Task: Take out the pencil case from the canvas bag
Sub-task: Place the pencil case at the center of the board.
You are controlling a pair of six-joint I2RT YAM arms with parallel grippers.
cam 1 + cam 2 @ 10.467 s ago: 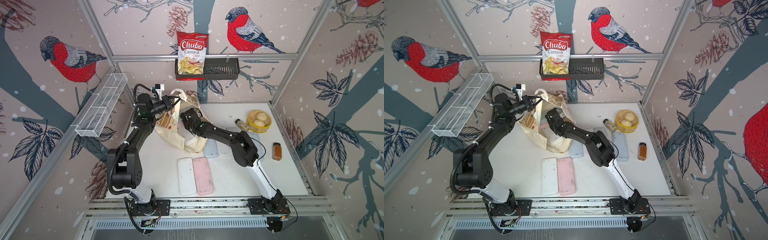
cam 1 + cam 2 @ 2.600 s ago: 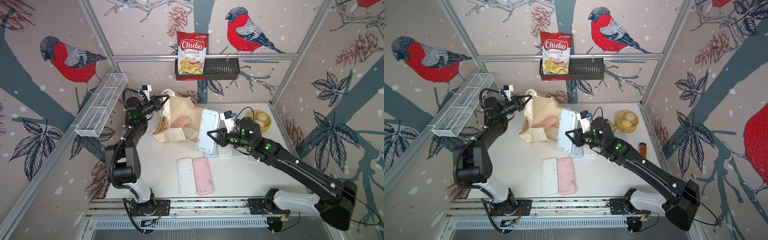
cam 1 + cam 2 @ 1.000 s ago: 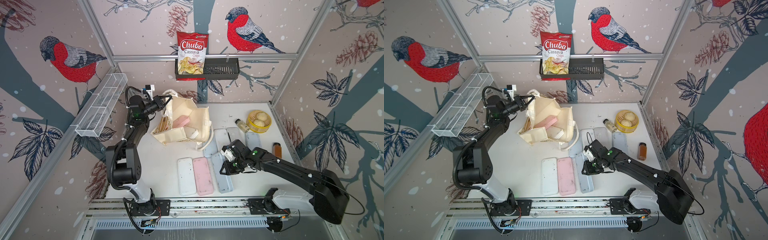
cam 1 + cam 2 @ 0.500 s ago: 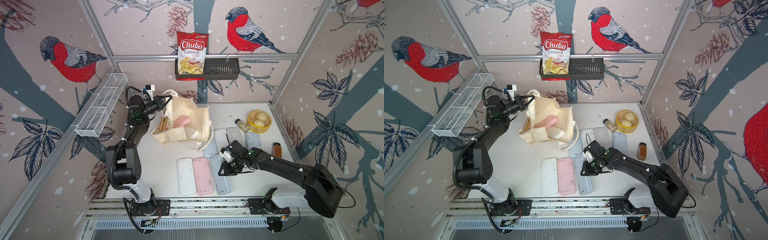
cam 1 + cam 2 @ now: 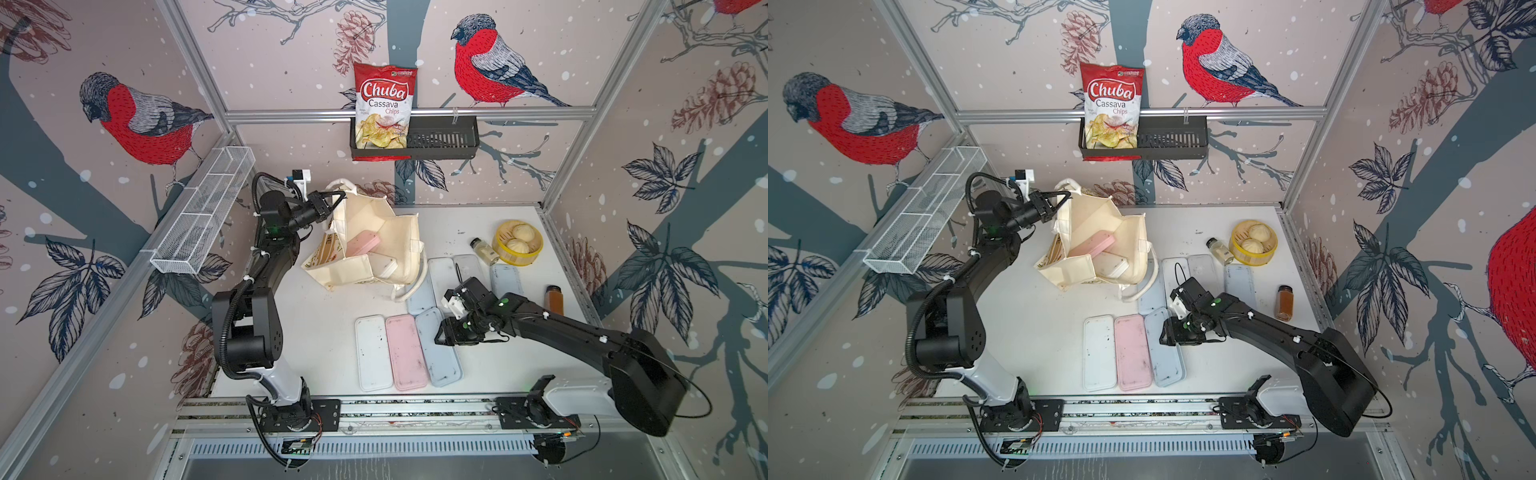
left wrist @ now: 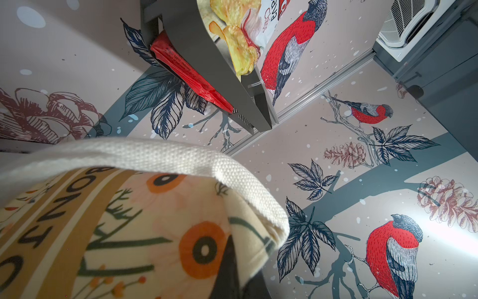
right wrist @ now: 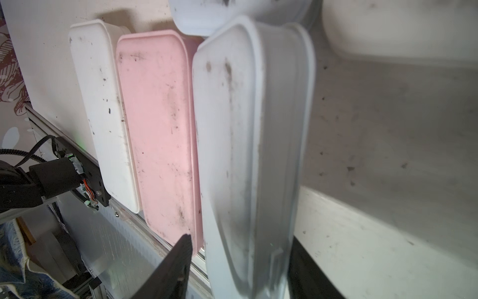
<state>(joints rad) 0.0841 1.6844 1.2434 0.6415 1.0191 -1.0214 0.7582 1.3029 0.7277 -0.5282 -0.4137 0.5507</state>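
The cream canvas bag lies open at the back left of the table. A pink pencil case and a white one show in its mouth. My left gripper is shut on the bag's rim by a handle, and the left wrist view shows the floral cloth pinched between the fingers. A pale blue pencil case lies flat beside a pink case and a white case. My right gripper straddles the blue case's end, open, one finger clear of it.
More pale cases lie behind the right gripper, near the bag's loose handle. A yellow steamer with buns, a small bottle and a brown spice jar stand at the right. A wire basket and a black shelf hang on the walls.
The right gripper's jaws have parted from the pale blue case, which now rests flat next to the pink one. The left arm and bag have not moved.
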